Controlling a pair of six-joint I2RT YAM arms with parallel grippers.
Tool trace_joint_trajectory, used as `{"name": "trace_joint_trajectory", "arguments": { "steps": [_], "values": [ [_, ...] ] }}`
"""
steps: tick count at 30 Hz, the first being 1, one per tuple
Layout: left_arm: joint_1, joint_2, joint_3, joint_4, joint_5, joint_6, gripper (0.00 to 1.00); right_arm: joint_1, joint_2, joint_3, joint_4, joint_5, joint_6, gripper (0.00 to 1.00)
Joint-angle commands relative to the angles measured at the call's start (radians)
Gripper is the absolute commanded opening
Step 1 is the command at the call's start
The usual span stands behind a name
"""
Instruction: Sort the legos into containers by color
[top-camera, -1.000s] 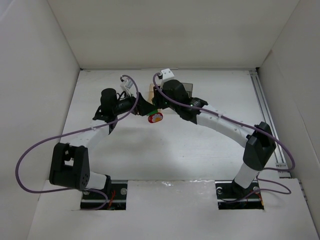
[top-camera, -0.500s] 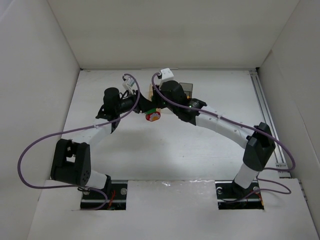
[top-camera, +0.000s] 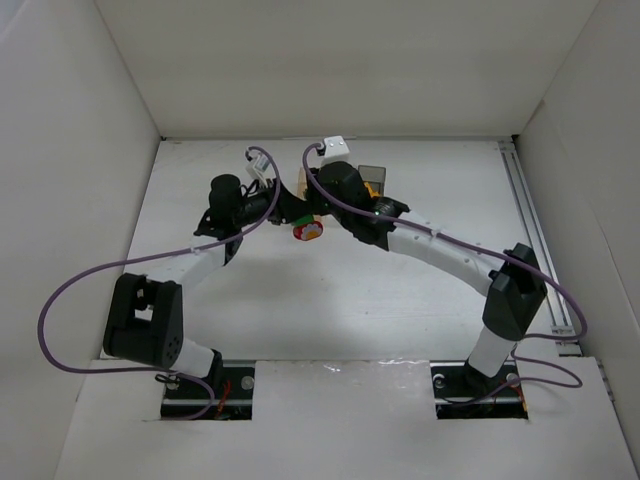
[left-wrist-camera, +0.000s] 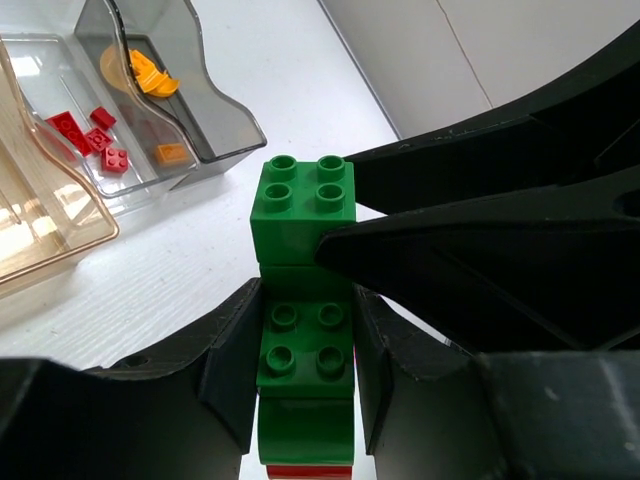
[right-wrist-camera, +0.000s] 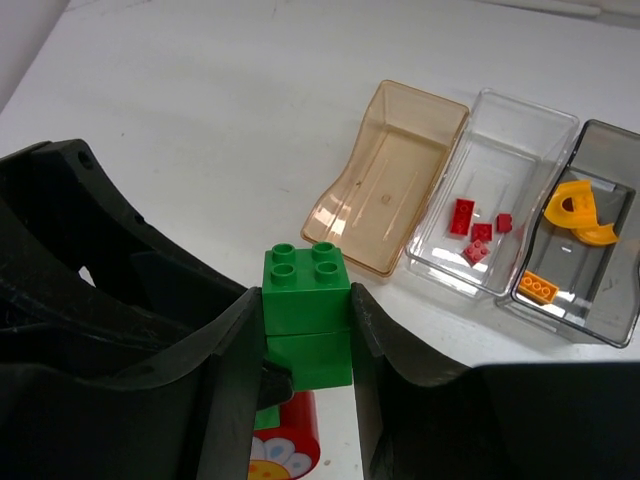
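Note:
A stack of legos hangs between both grippers over the table's middle. My right gripper is shut on the upper green brick. In the left wrist view my left gripper is shut on the lower green brick, its pads flat on both sides. Below the green bricks sits a red piece with a flower print. The containers stand in a row: amber holding nothing, clear holding small red legos, dark grey holding an orange wedge and an orange brick.
White walls close in the table on the left, back and right. A metal rail runs along the right edge. Purple cables loop off both arms. The containers stand just behind the grippers, mostly hidden in the top view.
My left gripper has shut on the lower green brick and moved slightly right toward the stack. The right gripper has kept its grip and barely moved.

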Motion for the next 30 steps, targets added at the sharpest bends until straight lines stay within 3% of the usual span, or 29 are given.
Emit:
{"name": "trace_joint_trajectory", "arguments": {
  "steps": [1, 13, 16, 22, 30],
  "values": [
    [-0.024, -0.049, -0.028, 0.054, -0.013, -0.034, 0.0, 0.016, 0.004, 0.061, 0.066, 0.033, 0.04, 0.0],
    [-0.047, -0.078, -0.071, 0.054, -0.013, -0.043, 0.0, 0.016, 0.014, 0.083, 0.097, 0.067, 0.058, 0.0],
    [-0.047, -0.089, -0.08, 0.031, -0.023, -0.019, 0.0, -0.033, -0.012, 0.06, 0.087, 0.032, 0.058, 0.0],
    [0.008, -0.202, -0.107, -0.112, -0.103, 0.073, 0.0, -0.199, -0.02, 0.052, 0.067, -0.272, -0.009, 0.0],
    [0.094, -0.34, -0.155, -0.274, -0.243, 0.152, 0.0, -0.24, 0.213, 0.251, -0.023, -0.419, -0.153, 0.0]
  ]
}}
